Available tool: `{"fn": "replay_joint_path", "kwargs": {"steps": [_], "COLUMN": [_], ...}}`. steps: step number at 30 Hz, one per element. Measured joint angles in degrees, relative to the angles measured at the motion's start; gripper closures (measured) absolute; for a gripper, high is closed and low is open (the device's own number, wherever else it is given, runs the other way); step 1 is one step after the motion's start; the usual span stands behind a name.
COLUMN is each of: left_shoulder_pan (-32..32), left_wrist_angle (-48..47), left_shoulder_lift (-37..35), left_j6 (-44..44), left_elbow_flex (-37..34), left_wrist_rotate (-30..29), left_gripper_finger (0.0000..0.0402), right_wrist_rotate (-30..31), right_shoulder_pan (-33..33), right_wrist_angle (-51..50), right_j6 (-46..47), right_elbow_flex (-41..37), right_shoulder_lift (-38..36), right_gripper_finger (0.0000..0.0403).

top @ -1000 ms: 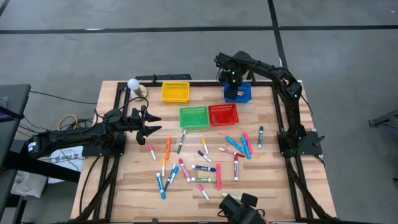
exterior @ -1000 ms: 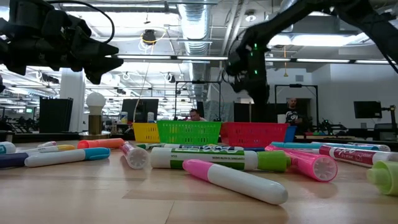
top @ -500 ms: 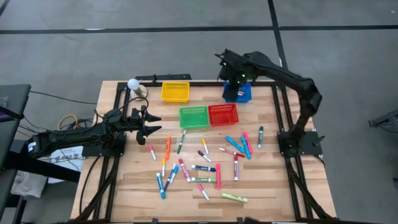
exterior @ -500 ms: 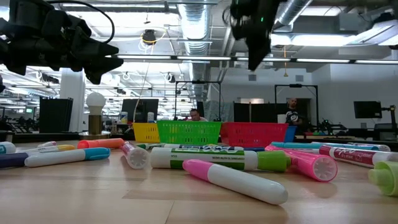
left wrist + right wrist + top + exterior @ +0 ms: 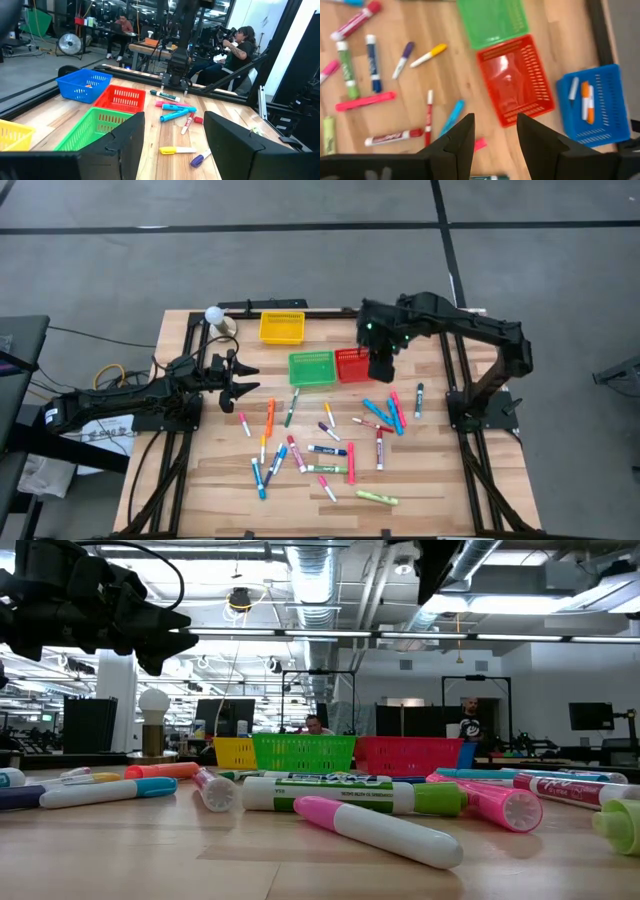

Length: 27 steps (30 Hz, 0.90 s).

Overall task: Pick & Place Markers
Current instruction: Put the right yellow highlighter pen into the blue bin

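Note:
Several markers [image 5: 320, 442] in pink, red, blue, green, orange and purple lie flat and scattered on the wooden table's near half. A few more lie inside the blue basket [image 5: 590, 102]. My right gripper [image 5: 380, 370] hangs high, pointing down over the right side of the red basket [image 5: 350, 365]. It is open, and in its wrist view nothing is between the fingers of my right gripper [image 5: 495, 120]. My left gripper [image 5: 246, 380] waits open at the table's left, pointing level toward the right, with the gap of my left gripper [image 5: 174, 120] bare.
A yellow basket [image 5: 282, 327] stands at the back and a green basket [image 5: 312, 368] left of the red one. A white ball-shaped lamp [image 5: 213, 315] stands at the far left corner. People [image 5: 240, 45] sit in the room beyond the table.
My right gripper has risen from the blue basket at the far right and swung toward the table's near edge, now high over the red basket's right side; it has moved up to the low view's top edge. The left arm has kept still.

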Motion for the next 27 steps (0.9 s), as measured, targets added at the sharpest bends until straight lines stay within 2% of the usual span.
{"fn": "replay_joint_path", "kwargs": {"steps": [12, 20, 27], "left_shoulder_pan": [0.0, 0.0, 0.0], "left_wrist_angle": [0.0, 0.0, 0.0], "left_shoulder_lift": [0.0, 0.2, 1.0], "left_j6": [0.0, 0.0, 0.0], "left_elbow_flex": [0.0, 0.0, 0.0], "left_wrist_rotate": [0.0, 0.0, 0.0], "left_gripper_finger": [0.0198, 0.0198, 0.0198], "right_wrist_rotate": [0.0, -1.5, -2.7], "right_shoulder_pan": [4.5, 8.7, 11.8], "right_wrist_angle": [3.6, 9.7, 6.8], "right_j6": [1.3, 13.1, 27.0], "right_elbow_flex": [0.0, 0.0, 0.0], "right_shoulder_lift": [2.6, 7.6, 14.4], "right_gripper_finger": [0.0269, 0.0264, 0.0266]}}
